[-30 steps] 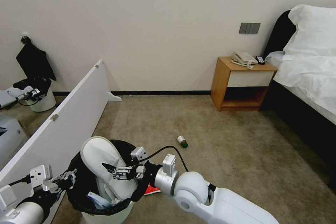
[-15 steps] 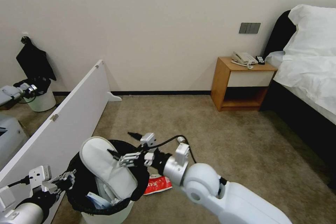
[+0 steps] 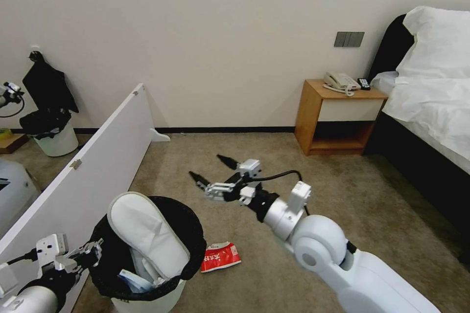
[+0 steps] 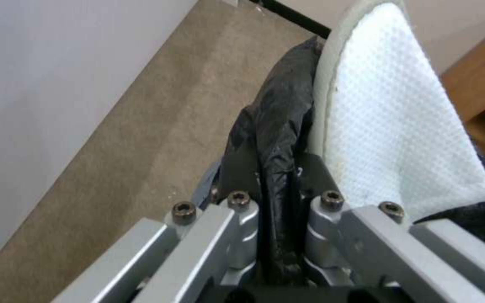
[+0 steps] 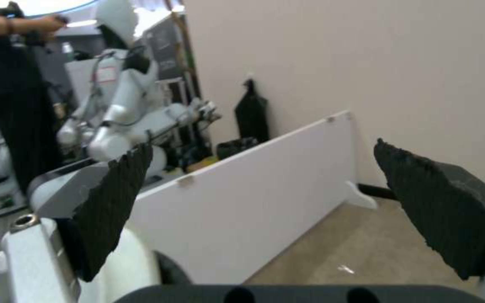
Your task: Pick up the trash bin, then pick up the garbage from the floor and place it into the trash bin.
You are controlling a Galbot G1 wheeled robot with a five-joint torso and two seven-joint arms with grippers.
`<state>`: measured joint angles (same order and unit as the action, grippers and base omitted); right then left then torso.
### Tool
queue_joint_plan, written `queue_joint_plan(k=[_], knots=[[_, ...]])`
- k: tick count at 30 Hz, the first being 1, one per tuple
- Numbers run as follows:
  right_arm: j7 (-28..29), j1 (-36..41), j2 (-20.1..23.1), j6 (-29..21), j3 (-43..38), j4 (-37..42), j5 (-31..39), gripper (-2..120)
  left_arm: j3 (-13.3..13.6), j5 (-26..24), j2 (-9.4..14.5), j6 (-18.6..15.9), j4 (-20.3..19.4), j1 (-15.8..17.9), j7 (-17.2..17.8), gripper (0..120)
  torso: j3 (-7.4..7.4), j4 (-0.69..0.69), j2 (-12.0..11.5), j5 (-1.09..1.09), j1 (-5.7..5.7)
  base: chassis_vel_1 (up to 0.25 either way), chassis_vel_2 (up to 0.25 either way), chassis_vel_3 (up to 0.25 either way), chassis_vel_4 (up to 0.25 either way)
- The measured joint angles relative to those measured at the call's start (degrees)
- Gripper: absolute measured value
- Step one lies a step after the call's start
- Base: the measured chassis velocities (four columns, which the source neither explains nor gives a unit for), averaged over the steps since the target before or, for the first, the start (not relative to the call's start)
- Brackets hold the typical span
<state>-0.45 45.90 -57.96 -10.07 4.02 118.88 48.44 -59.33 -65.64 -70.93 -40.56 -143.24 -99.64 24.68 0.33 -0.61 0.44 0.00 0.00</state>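
The trash bin, white with a black bag over its rim, stands at the lower left of the head view. A white slipper pokes upright out of it. My left gripper is shut on the bag-covered rim, with the slipper just beyond it. My right gripper hangs open and empty above the carpet, beyond and to the right of the bin; its black pads stand wide apart. A flattened red-white packet of garbage lies on the floor beside the bin.
A long white board leans along the left, close to the bin. Behind it stands another black-bagged bin. A wooden nightstand and a bed are at the right. Open carpet lies between.
My right gripper has lifted away from the slipper in the bin, moved up and to the right, and opened wide. The slipper stays in the bin. The left gripper keeps its hold.
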Motion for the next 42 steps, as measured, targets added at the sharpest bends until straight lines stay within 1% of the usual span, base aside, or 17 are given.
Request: queue_joint_plan(k=[2,5,7,9,12,13,15,19,21,23,26,28,30,37,39,40,42], knots=[[1.61,2.11,-0.38,-0.66,-2.05,0.27,-0.51,100,-0.27,0.44,-0.29,0.00,0.00,-0.05,-0.05,5,0.00,0.00,0.00,0.00,0.00,0.000,0.000,0.000,0.000],[1.88,2.48,-0.47,-0.82,-2.36,0.29,-0.65,100,-0.38,0.50,-0.39,0.01,0.00,-0.05,-0.05,5,0.00,0.00,0.00,0.00,0.00,0.000,0.000,0.000,0.000],[4.44,5.85,-1.14,-1.65,-4.75,0.35,-1.51,100,-1.17,0.81,-1.36,0.05,0.00,-0.02,-0.22,5,0.00,0.01,0.00,-0.01,0.00,0.000,0.000,0.000,0.000],[5.32,7.35,-1.53,-1.63,-5.54,0.33,-1.58,100,-1.36,0.94,-1.52,0.08,0.00,-0.01,-0.30,5,0.00,0.00,0.00,0.00,0.00,0.000,0.000,0.000,0.000],[7.45,10.91,-1.77,1.57,-6.89,-0.28,-3.17,100,-2.04,1.20,-1.54,0.12,0.00,0.02,-0.44,5,0.00,0.00,0.00,0.00,0.00,0.000,0.000,0.000,0.000],[7.45,10.91,-1.77,1.57,-6.89,-0.28,-3.17,100,-2.04,1.20,-1.54,0.12,0.00,0.02,-0.44,5,0.00,0.00,0.00,0.00,0.00,0.000,0.000,0.000,0.000],[7.55,14.24,-1.58,4.03,-8.29,-0.91,-7.10,100,-2.74,1.18,-1.48,0.14,0.00,-0.09,-0.51,5,0.00,0.00,0.00,0.00,0.00,0.000,0.000,0.000,0.000],[7.65,17.27,-1.36,4.64,-9.50,-1.54,-10.98,100,-3.27,1.14,-1.43,0.15,0.00,-0.18,-0.59,5,0.00,-0.01,0.00,0.00,0.00,0.000,0.000,0.000,0.000],[8.66,21.16,-1.46,4.41,-10.19,-2.61,-14.89,100,-3.95,1.06,-1.44,0.16,0.00,-0.29,-0.69,5,0.00,-0.01,0.00,0.01,0.00,0.000,0.000,0.000,0.000],[8.85,22.39,-1.56,4.38,-10.21,-3.00,-15.91,100,-4.09,1.03,-1.46,0.17,0.00,-0.32,-0.72,5,0.00,-0.01,0.00,0.00,0.00,0.000,0.000,0.000,0.000],[8.91,24.63,-1.65,4.67,-10.21,-3.80,-17.59,100,-4.24,0.99,-1.48,0.17,0.00,-0.38,-0.75,5,0.00,0.00,0.00,0.00,0.00,0.000,0.000,0.000,0.000],[8.20,28.18,-1.61,6.85,-10.06,-5.57,-20.39,100,-4.43,0.92,-1.54,0.19,0.00,-0.40,-0.75,5,0.00,-0.01,0.00,0.01,0.00,0.000,0.000,0.000,0.000],[7.97,29.09,-1.50,7.24,-10.06,-6.00,-20.95,100,-4.45,0.91,-1.55,0.20,0.00,-0.40,-0.75,5,0.00,-0.01,0.00,0.00,0.00,0.000,0.000,0.000,0.000],[5.20,36.30,-1.56,11.83,-12.67,-8.21,-26.06,100,-4.04,0.87,-1.83,0.23,0.00,-0.06,-0.76,5,0.00,-0.01,0.00,0.00,0.00,0.000,0.000,0.000,0.000],[4.04,38.18,-2.21,13.07,-13.99,-8.73,-29.36,100,-3.93,0.86,-1.83,0.24,0.00,0.01,-0.76,5,0.00,-0.01,0.00,0.00,0.00,0.000,0.000,0.000,0.000],[4.04,38.18,-2.21,13.07,-13.99,-8.73,-29.36,100,-3.93,0.86,-1.83,0.24,0.00,0.01,-0.76,5,0.00,-0.01,0.00,0.00,0.00,0.000,0.000,0.000,0.000],[2.92,40.58,-2.88,13.60,-15.44,-9.36,-33.95,100,-3.87,0.82,-1.82,0.24,0.00,0.02,-0.76,5,0.00,0.00,0.00,0.00,0.00,0.000,0.000,0.000,0.000]])
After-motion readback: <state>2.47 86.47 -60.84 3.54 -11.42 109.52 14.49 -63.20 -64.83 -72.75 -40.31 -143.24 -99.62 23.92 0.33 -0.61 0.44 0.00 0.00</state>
